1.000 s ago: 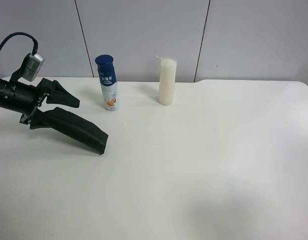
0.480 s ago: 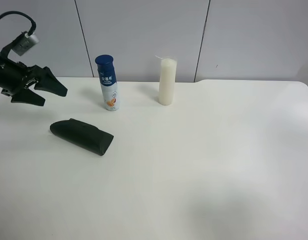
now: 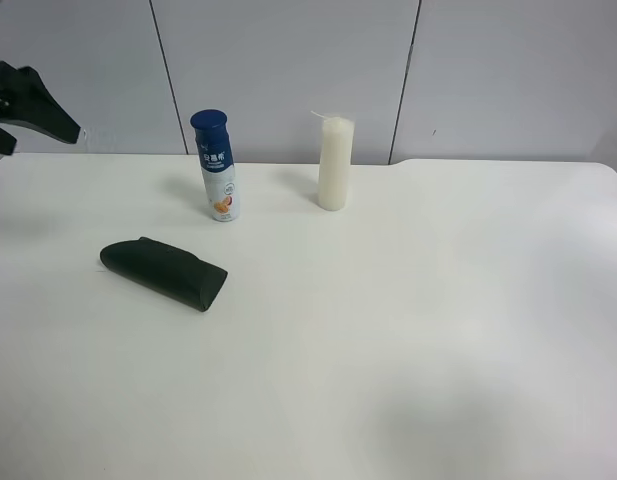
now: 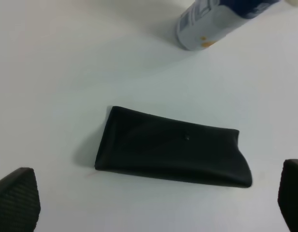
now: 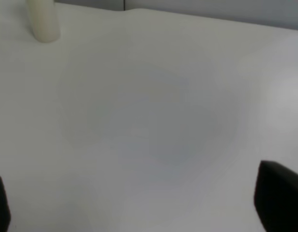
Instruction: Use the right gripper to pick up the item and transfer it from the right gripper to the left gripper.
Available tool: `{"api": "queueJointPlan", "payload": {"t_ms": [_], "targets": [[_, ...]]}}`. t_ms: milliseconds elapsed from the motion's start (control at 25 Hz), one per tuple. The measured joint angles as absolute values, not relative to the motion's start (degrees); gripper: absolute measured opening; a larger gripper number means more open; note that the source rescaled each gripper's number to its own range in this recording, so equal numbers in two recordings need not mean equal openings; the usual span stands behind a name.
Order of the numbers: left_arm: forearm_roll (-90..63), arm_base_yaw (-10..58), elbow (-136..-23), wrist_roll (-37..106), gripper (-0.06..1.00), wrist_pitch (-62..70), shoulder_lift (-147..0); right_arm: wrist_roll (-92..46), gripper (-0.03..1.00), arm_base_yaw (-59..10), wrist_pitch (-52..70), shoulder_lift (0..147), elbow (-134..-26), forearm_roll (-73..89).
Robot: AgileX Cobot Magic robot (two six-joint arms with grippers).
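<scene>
The item, a dark green-black pouch [image 3: 163, 272], lies flat on the white table [image 3: 408, 320], held by nothing. It also shows in the left wrist view [image 4: 173, 152], below the gripper. My left gripper [image 4: 153, 203] is open and empty, its fingers [image 4: 16, 198] spread wide and well above the pouch. In the exterior high view it [image 3: 33, 125] sits at the far left edge, high up and only partly in frame. My right gripper [image 5: 139, 200] is open and empty over bare table. It is out of the exterior high view.
A blue-capped white bottle [image 3: 217, 165] stands behind the pouch and also shows in the left wrist view [image 4: 221, 19]. A white candle [image 3: 334, 163] stands to its right at the back and also shows in the right wrist view [image 5: 42, 19]. A grey wall runs behind the table.
The left gripper held the pouch one second ago, let it go onto the table, then rose and drew back toward the exterior view's left edge. The pouch now lies still.
</scene>
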State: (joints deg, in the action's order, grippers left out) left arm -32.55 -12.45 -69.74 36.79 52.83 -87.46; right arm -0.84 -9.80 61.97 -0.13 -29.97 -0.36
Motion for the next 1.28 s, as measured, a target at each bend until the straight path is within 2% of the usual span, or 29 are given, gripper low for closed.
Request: {"api": "queueJointPlan", "payload": {"t_ms": [400, 960, 1280], "targets": [[-21.7, -12.5, -67.4, 23.2, 1.00, 62.2, -64.2, -0.8, 1.00, -9.8, 62.0, -0.1, -30.0, -0.4], [-16.5, -11.7, -44.8, 10.0, 1.00, 66.0, -28.7, -0.8, 1.00, -9.8, 62.0, -0.1, -30.0, -0.4], [-10.8, -7.6, -40.9, 5.4, 1.00, 68.2, -15.1, -0.8, 1.00, -9.8, 62.0, -0.1, -30.0, -0.4]]}}
